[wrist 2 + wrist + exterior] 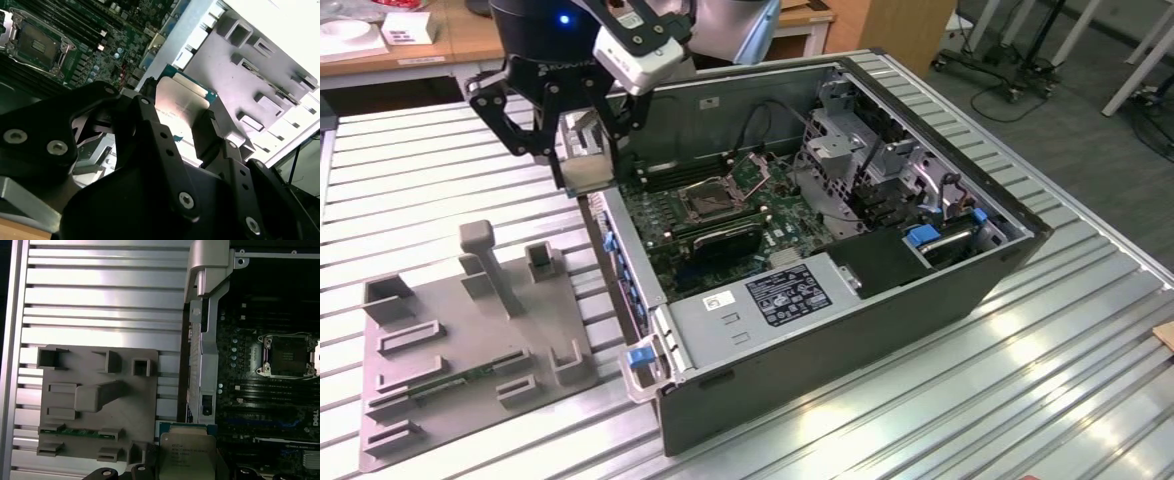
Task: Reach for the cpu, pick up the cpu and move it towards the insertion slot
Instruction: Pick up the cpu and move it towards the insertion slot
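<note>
Between my black two-fingered gripper's (pixel 583 150) jaws sits the small square cpu with its pale silver face (pixel 186 455), clamped by opposite edges and lifted clear of the ribbed metal tabletop (pixel 427 180). I see the chip hanging just above the left wall of the open dark desktop computer case (pixel 1014 250), beside its rim. Beyond the jaws, inside the case, the square metal-framed insertion slot with a dark centre (pixel 708 200) lies on the green board, well apart from the chip, with open air over it. In front of the jaws, the grey plastic fixture with upright posts (pixel 467 340) rests on the table. My arm hangs steeply downward, fingers pointing at the case edge.
</note>
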You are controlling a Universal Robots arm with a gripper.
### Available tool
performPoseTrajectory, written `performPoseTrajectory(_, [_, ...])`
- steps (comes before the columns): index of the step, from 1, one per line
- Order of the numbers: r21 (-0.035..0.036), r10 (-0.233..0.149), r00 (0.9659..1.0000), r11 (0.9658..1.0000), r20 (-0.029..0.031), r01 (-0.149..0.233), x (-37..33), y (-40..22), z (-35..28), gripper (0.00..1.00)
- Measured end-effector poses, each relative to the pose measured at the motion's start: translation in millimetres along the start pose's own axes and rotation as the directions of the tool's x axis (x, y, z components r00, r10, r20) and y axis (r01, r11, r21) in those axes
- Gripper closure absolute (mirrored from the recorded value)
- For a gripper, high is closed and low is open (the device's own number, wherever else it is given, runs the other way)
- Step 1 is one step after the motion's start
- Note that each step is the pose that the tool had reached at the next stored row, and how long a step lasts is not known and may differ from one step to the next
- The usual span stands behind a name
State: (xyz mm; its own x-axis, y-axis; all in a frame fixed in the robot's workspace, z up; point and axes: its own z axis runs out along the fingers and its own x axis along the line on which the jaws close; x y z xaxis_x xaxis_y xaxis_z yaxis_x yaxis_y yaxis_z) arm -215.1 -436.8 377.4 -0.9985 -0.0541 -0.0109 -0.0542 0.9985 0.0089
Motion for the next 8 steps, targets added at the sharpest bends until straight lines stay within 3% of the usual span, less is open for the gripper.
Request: performPoseTrajectory(8, [-0.0001, 0.000, 1.0000, 1.0000, 0.0000, 0.000, -9.6, -0.5, 0.1, 0.46])
